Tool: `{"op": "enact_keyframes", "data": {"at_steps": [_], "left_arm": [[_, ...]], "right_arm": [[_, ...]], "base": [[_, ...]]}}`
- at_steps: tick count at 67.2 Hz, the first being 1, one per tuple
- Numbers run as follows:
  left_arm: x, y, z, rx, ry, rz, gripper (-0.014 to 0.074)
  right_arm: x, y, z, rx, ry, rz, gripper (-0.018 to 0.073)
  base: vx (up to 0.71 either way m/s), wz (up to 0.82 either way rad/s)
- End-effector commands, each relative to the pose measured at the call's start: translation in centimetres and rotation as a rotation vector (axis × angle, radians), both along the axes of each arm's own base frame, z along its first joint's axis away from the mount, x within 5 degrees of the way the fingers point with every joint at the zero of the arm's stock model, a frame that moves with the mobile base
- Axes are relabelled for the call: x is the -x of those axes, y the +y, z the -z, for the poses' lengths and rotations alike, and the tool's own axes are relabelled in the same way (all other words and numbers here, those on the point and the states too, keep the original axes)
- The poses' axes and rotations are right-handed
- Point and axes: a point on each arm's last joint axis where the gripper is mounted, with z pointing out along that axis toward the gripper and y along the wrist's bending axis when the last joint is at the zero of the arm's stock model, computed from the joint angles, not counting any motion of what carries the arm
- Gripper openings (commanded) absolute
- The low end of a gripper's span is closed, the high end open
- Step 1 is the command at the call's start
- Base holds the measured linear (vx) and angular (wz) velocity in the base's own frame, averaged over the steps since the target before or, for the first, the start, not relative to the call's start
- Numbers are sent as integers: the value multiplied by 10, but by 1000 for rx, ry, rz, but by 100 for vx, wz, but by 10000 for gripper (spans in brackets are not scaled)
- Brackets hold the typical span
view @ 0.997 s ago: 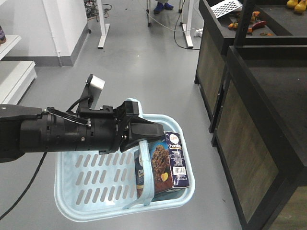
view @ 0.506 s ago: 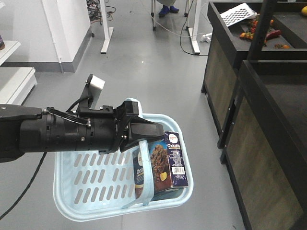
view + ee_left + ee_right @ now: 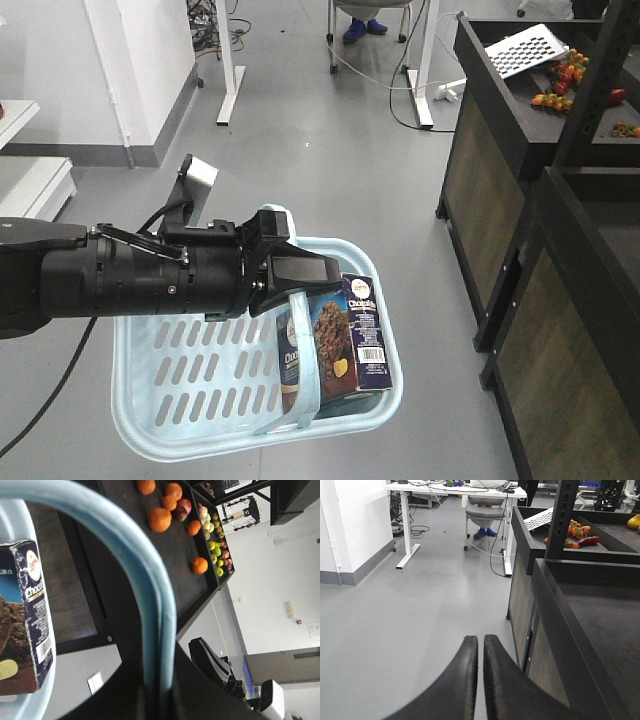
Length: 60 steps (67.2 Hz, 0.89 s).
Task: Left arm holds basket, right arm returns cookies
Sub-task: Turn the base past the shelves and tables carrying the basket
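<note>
Pale blue plastic is filling the lower part of the front view: the basket is hanging above the grey floor, carried by the left arm. That arm is reaching in level from the left edge, with thin cables looping over its wrist and a small silver tab sticking up. The left gripper is clamping down on one band handle; in the left wrist view that handle is arching up out of the pinched jaws. The cookies are standing, slightly tilted, inside the basket near its right wall, just beside the handle, with the barcode panel facing right. The right gripper is pointing forward over the floor beside a black shelf unit, its fingers pressed almost together and gripping nothing.
</note>
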Motion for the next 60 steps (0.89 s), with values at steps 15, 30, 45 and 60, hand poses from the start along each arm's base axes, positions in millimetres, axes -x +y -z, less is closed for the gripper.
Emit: {"op": "enact_keyframes", "data": {"at_steps": [15, 30, 45, 60], "left_arm": [[6, -1, -30, 131, -42, 4, -3], [6, -1, -30, 131, -42, 4, -3], [6, -1, -30, 131, -42, 5, -3], [6, -1, -30, 131, -42, 5, -3]], "right_arm": [[-1, 0, -3, 11, -66, -6, 4], [-1, 0, -3, 11, -66, -6, 4], [-1, 0, -3, 11, -66, -6, 4], [-1, 0, -3, 11, -66, -6, 4]], "base": [[30, -1], [31, -2], [33, -1], [34, -1]]}}
